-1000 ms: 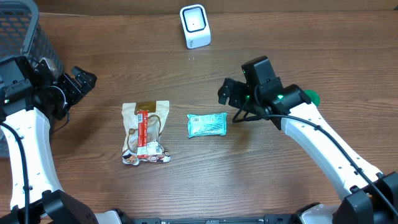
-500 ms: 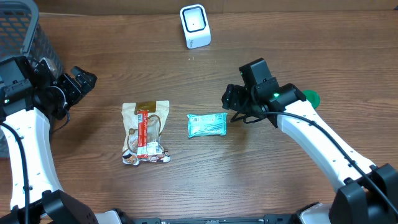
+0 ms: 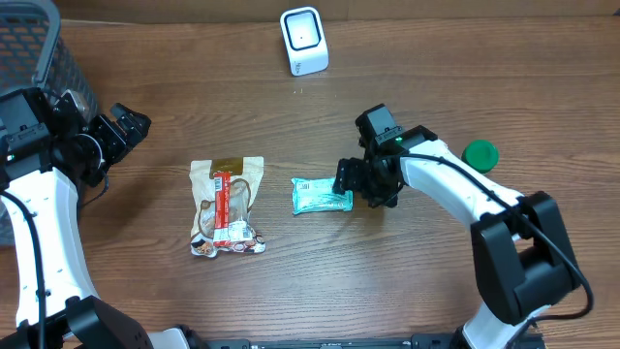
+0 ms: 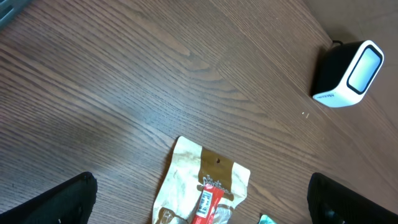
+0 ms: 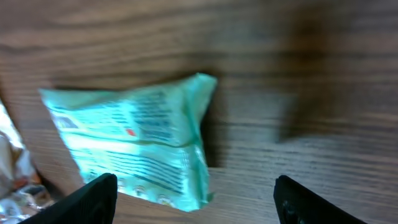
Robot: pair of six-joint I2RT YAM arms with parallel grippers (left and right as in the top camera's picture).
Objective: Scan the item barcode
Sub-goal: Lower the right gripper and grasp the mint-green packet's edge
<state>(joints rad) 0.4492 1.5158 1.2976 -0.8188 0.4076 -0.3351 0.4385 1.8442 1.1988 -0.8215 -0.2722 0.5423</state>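
A teal snack packet (image 3: 320,195) lies flat mid-table; in the right wrist view this packet (image 5: 134,146) has printed text facing up. My right gripper (image 3: 351,182) hangs low over its right end, open, and the wrist view shows that gripper (image 5: 196,202) with the packet's end inside the wide gap, nearer the left finger, with no grip on it. The white barcode scanner (image 3: 304,41) stands at the table's far edge, also seen as the scanner (image 4: 348,73). My left gripper (image 3: 121,126) is open at the far left, holding nothing.
A beige bag with a red bar on it (image 3: 227,206) lies left of the teal packet, and the left wrist view shows that bag (image 4: 202,186). A green cap (image 3: 479,153) sits right of my right arm. A dark mesh basket (image 3: 39,48) fills the far-left corner.
My right arm has swung down and to the left, bringing its gripper from beside the teal packet to over the packet's right end. The left arm and the items have not moved.
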